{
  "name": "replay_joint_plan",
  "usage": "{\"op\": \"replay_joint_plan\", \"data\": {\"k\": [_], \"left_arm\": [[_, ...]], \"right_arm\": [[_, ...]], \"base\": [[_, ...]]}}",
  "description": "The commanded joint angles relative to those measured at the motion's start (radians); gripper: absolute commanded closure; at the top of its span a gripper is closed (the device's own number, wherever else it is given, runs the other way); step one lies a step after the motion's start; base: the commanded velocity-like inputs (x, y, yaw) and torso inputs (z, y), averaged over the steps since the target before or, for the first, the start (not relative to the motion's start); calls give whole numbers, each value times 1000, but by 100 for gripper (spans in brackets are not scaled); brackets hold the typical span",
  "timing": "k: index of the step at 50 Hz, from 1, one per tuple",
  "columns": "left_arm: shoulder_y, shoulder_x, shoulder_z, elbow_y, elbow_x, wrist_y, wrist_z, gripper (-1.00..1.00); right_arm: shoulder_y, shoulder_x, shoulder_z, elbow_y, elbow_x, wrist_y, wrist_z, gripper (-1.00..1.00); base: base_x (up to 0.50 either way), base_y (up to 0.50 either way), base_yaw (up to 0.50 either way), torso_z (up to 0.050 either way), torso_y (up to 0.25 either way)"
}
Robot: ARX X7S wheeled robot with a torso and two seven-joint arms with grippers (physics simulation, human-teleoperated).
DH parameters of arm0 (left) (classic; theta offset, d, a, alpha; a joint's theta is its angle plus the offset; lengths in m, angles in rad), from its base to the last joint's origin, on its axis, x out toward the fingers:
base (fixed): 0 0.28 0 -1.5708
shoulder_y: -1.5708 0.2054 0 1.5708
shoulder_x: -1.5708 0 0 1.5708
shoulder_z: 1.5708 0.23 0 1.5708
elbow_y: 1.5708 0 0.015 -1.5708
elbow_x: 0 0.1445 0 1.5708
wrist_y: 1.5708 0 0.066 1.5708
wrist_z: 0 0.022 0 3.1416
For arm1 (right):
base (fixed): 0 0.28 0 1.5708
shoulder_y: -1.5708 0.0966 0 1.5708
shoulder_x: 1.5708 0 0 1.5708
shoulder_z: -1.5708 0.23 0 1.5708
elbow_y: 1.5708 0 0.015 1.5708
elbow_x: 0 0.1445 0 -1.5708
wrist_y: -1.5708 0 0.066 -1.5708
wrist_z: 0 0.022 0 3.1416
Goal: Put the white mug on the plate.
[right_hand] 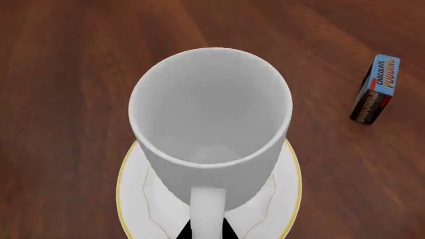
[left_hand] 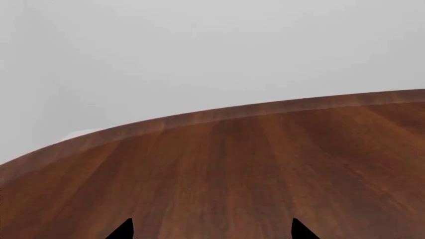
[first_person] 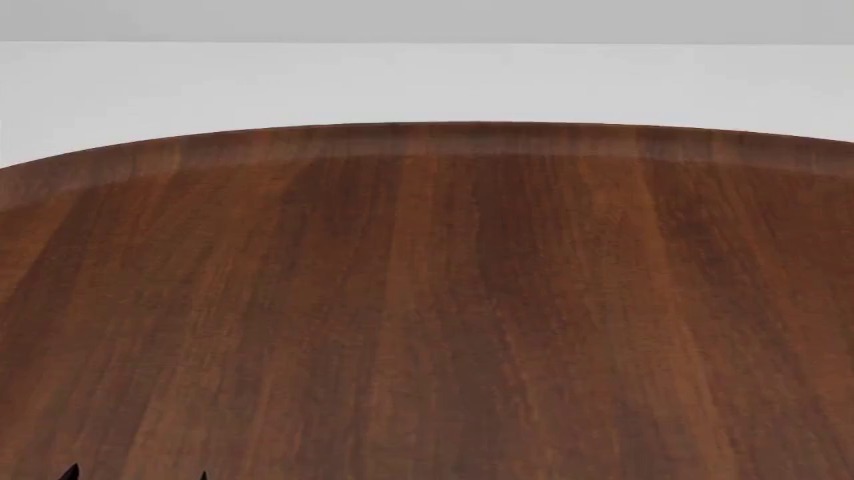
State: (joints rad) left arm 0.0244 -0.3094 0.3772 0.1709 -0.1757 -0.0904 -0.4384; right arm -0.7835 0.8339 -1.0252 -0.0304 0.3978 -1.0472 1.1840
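Observation:
The white mug (right_hand: 212,109) fills the right wrist view, seen from above with its greyish inside showing. It stands over the middle of the plate (right_hand: 135,199), a white dish with a thin gold rim; I cannot tell whether its base touches the dish. My right gripper (right_hand: 207,232) is shut on the mug's handle (right_hand: 207,209), one dark fingertip (right_hand: 184,232) pressed to each side of it. My left gripper (left_hand: 212,231) is open over bare wood, its two tips wide apart with nothing between them. Only those tips (first_person: 134,476) show at the head view's lower edge.
A small blue and brown chocolate pudding box (right_hand: 375,89) stands on the wood beside the plate. The round brown wooden table (first_person: 427,300) curves away to its far edge (first_person: 427,135), with pale floor beyond. The table's rim (left_hand: 199,118) also crosses the left wrist view.

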Motion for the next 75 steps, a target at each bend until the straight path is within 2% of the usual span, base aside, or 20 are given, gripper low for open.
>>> {"op": "replay_joint_plan", "data": {"k": [1, 30, 31, 44, 60, 75], "left_arm": [[1, -4, 2, 5, 1, 0, -6, -100], [3, -14, 7, 26, 4, -6, -22, -100], [3, -14, 8, 28, 4, -8, -22, -100], [5, -18, 8, 33, -3, -3, -24, -100], [3, -21, 7, 34, -12, -5, -26, -100], [4, -26, 7, 44, -15, -7, -32, -100]], "right_arm": [[-1, -21, 15, 8, 71, 0, -88, 100], [-2, -55, 41, 38, 154, 0, -179, 100], [-2, -53, 36, 38, 155, 0, -177, -100], [-1, -29, 24, 10, 116, 0, -125, -100], [17, 79, -19, -123, -80, 41, 119, -100], [30, 137, -34, -214, -177, 88, 233, -100]], "base": [[0, 0, 0, 0, 0], [0, 0, 0, 0, 0], [0, 0, 0, 0, 0], [0, 0, 0, 0, 0], [0, 0, 0, 0, 0], [0, 0, 0, 0, 0]]}}
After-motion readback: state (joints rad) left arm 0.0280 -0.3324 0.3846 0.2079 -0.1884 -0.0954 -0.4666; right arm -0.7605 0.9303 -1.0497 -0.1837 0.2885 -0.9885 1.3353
